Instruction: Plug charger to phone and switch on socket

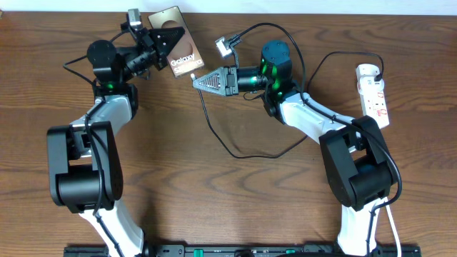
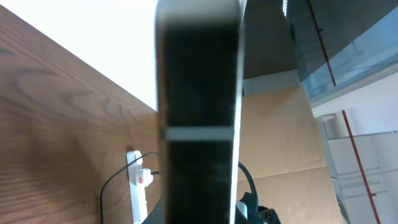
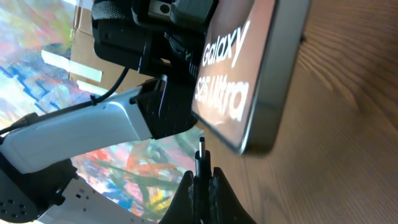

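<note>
My left gripper (image 1: 170,39) is shut on the phone (image 1: 184,61), a bronze-brown slab with white "Galaxy" lettering, and holds it up at the back left. The phone's dark edge (image 2: 199,93) fills the middle of the left wrist view and hides the fingers there. My right gripper (image 1: 196,79) points left just below the phone. It is shut on the charger's black plug (image 3: 201,168), whose small metal tip sits close under the phone's lower edge (image 3: 249,134), apart from it. The thin black charger cable (image 1: 214,128) loops across the table. The white socket (image 1: 375,93) lies at the far right.
The socket (image 2: 138,186) also shows low in the left wrist view, with a red mark and a black lead going into it. Both arm bases stand at the table's front edge. A tan cardboard sheet (image 2: 280,137) stands beyond the table.
</note>
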Tool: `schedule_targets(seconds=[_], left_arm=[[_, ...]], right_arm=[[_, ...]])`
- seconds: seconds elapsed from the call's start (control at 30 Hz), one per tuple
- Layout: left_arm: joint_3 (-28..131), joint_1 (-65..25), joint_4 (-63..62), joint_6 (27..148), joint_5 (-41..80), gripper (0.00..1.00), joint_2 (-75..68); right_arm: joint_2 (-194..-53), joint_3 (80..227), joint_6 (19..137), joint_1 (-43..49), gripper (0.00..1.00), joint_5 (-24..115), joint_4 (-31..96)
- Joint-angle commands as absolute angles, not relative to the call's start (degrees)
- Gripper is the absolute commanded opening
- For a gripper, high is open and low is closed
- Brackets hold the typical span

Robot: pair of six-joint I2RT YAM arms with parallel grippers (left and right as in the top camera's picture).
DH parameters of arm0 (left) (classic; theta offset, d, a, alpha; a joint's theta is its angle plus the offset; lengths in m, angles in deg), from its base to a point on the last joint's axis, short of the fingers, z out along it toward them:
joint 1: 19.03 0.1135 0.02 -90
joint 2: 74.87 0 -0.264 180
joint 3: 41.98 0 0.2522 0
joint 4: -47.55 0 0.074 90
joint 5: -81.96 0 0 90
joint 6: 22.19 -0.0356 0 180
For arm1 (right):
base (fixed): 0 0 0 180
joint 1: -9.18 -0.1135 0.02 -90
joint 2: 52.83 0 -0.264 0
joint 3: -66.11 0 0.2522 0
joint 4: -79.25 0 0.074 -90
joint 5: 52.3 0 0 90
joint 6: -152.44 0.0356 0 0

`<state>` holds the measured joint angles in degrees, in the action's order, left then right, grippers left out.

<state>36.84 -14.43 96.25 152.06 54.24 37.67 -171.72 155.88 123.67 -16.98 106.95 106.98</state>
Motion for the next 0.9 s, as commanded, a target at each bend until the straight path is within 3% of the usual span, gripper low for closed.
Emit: schedule_targets(seconds=[0.0,0.87], left_arm=[[36.71,-14.89,97.36,152.63,54.91,0.07,37.43],[36.71,-14.82,97.36,155.34,56.44,0.07,37.43]], right_arm=[[-172.12,156.27,123.91,-16.78,0.01,106.17,107.31],[-172.14,156.25,123.48,-16.74,0.01,105.97,107.29]])
